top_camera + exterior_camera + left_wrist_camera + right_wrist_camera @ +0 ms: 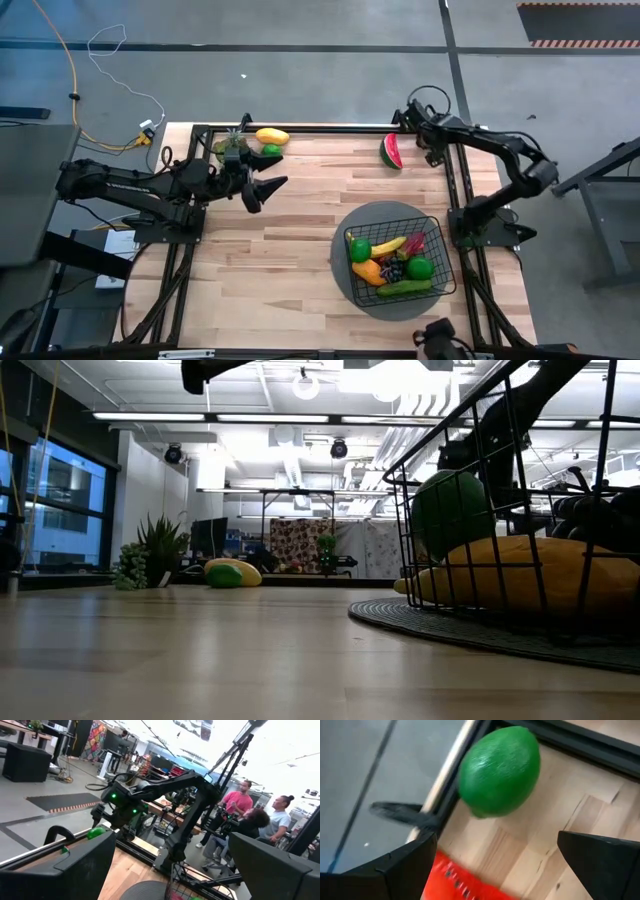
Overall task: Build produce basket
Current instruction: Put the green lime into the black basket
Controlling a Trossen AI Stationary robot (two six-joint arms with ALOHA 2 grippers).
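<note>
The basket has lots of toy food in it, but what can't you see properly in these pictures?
- Basket, high view: lower toys are hidden under the banana and the cucumber.
- Basket, low view: cut off by the right edge; dark toys behind the wires are unclear.
- Watermelon slice, right wrist view: cut off by the bottom edge, partly behind the open right gripper.

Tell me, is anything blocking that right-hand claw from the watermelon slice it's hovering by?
Nothing visible. The right gripper hangs at the table's far edge with open jaws, right beside the watermelon slice. Its wrist camera shows the slice's red flesh between the jaws, with a lime lying just beyond, not in the way.
</note>
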